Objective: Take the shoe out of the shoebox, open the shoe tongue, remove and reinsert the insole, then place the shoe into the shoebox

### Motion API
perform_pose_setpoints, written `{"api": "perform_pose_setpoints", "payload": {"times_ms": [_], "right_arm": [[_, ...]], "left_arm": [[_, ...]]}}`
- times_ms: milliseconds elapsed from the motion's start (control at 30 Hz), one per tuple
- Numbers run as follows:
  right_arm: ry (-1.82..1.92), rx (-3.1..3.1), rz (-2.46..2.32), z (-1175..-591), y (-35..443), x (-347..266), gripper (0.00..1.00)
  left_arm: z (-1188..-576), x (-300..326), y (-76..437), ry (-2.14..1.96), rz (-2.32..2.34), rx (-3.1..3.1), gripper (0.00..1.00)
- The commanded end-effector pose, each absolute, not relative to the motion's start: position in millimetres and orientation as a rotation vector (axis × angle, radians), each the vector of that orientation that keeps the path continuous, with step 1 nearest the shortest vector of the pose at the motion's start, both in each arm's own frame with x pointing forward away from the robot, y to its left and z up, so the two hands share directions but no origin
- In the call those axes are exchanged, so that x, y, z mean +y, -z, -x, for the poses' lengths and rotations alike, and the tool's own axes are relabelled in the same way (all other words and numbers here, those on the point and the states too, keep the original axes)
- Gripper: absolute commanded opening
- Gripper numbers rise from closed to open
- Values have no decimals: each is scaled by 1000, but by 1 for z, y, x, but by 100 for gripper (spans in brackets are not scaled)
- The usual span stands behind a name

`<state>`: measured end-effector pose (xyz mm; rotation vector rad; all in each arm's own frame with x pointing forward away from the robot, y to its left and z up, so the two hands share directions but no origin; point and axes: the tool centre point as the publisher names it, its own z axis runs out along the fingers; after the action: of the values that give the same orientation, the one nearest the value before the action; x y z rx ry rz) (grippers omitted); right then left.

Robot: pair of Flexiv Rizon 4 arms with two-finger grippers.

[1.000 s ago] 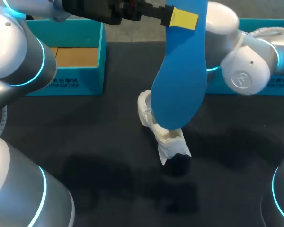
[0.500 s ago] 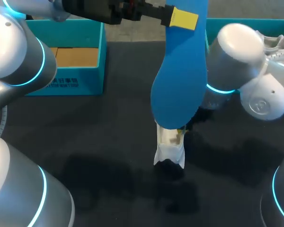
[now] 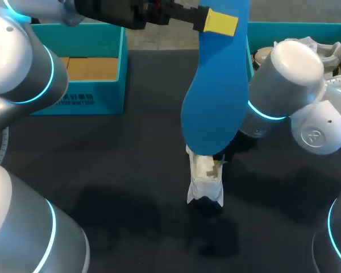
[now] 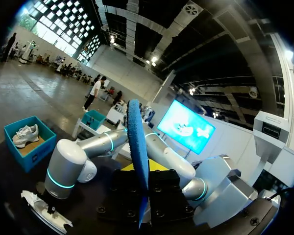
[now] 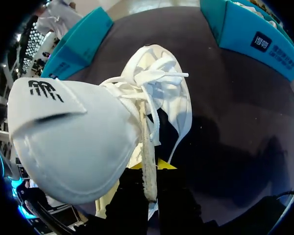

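Right claw [image 5: 150,169]: fingers almost together; they pinch a thin white edge of the shoe [image 5: 159,98] from two sides.
Shoe: white, tilted, held in the right claw just over the bench [image 3: 131,170]; I cannot tell if it touches the bench.
Tongue [image 5: 63,137]: big and white, bent to one side of the right claw; loose laces lie just ahead of the fingers.
Insole [image 3: 216,91]: blue, hanging straight down; its lower end is far above the shoe and the right claw.
Left claw [image 3: 220,23]: well above the right claw, closed tightly on the upper part of the insole.
Left shoebox [image 3: 79,99]: teal with a brown cardboard floor, well apart from both claws, on the left arm's side.
Right shoebox [image 3: 307,25]: teal, behind the right arm, far from the right claw; a second shoe [image 3: 332,51], also white, lies inside.
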<state>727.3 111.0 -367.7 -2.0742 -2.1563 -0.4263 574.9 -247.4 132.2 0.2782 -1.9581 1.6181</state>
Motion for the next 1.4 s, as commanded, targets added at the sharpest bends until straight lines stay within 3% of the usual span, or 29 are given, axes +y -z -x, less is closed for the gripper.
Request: {"api": "perform_pose_setpoints", "payload": {"times_ms": [33,400,433,467,500,533,1400], "right_arm": [[410,-2148,2057,-735,379,115,0],[398,-2139,2033,-735,389,117,0],[395,-2133,2037,-735,391,117,5],[391,-2131,2040,-735,391,117,35],[391,-2131,2040,-735,391,117,35],[391,-2127,2050,-735,392,117,100],[544,-2130,1999,-732,334,113,100]], "left_arm": [[-575,-248,-132,-1617,-278,-1958,0],[-575,-248,-132,-1617,-278,-1958,0],[-575,-248,-132,-1617,-278,-1958,0],[-575,-248,-132,-1617,-278,-1958,0],[-575,-248,-132,-1617,-278,-1958,0],[-575,-248,-132,-1617,-278,-1958,0],[-575,-248,-132,-1617,-278,-1958,0]]}}
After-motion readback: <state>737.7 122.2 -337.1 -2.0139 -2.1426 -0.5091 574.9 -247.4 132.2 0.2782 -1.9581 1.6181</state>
